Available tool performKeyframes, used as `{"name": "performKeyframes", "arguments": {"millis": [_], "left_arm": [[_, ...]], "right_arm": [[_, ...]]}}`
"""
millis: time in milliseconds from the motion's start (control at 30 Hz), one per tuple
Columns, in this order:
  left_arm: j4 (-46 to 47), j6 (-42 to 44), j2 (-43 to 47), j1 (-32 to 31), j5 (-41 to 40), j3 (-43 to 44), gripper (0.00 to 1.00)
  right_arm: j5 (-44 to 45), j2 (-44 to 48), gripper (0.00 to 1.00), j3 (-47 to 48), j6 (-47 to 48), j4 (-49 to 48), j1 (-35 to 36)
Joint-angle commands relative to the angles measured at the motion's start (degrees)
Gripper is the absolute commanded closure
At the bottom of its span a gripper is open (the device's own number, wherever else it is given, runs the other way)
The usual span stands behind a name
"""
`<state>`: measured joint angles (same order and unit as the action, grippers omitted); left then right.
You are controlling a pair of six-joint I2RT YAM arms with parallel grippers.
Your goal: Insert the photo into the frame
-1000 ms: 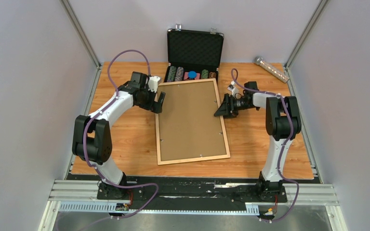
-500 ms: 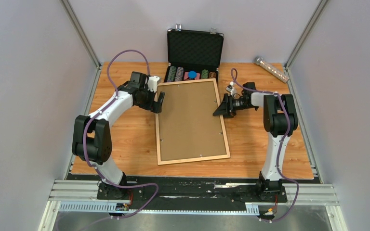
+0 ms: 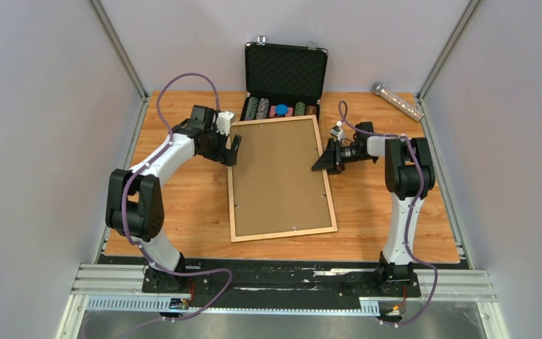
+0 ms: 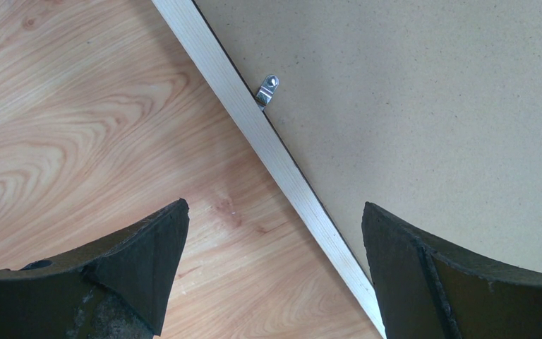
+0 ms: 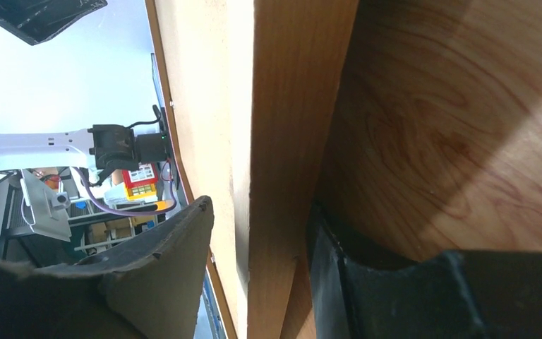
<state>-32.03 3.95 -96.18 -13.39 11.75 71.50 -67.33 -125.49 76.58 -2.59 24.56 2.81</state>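
Observation:
The light-brown wooden frame [image 3: 231, 191] lies face down in the middle of the table, with the brown fibreboard backing panel [image 3: 280, 176] in it. The photo is not in view. My left gripper [image 3: 233, 152] is open over the frame's left rail [image 4: 254, 123], one finger over the table and one over the panel [image 4: 423, 106], near a small metal clip [image 4: 267, 90]. My right gripper [image 3: 321, 161] is open and turned sideways at the right rail [image 5: 289, 141]. One finger is above the panel [image 5: 205, 106] and the other against the rail's outer side.
An open black case [image 3: 286, 67] with poker chips [image 3: 280, 110] stands just behind the frame's far edge. A clear tube [image 3: 397, 101] lies at the back right corner. Grey walls close in the table on the left, right and back.
My right arm has shifted slightly to the left at the frame's right rail. The left arm and the frame have not moved.

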Motion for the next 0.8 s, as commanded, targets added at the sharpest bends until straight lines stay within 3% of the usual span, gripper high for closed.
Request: {"name": "performKeyframes", "arguments": {"millis": [0,200,500,767], "left_arm": [[0.49,0.47,0.98,0.47,0.84,0.15,0.00],[0.39,0.58,1.51,0.47,0.74,0.05,0.00],[0.65,0.63,2.05,0.63,0.69,-0.24,0.00],[0.75,0.68,1.64,0.90,0.87,-0.23,0.00]], "right_arm": [[-3.27,-0.55,0.52,2.16,0.40,-1.61,-0.09],[-3.68,-0.46,0.55,2.37,0.36,-1.61,-0.10],[-2.13,0.07,0.48,1.61,0.41,-1.66,-0.69],[-3.08,-2.08,0.48,1.58,-0.35,-1.83,-0.96]]}}
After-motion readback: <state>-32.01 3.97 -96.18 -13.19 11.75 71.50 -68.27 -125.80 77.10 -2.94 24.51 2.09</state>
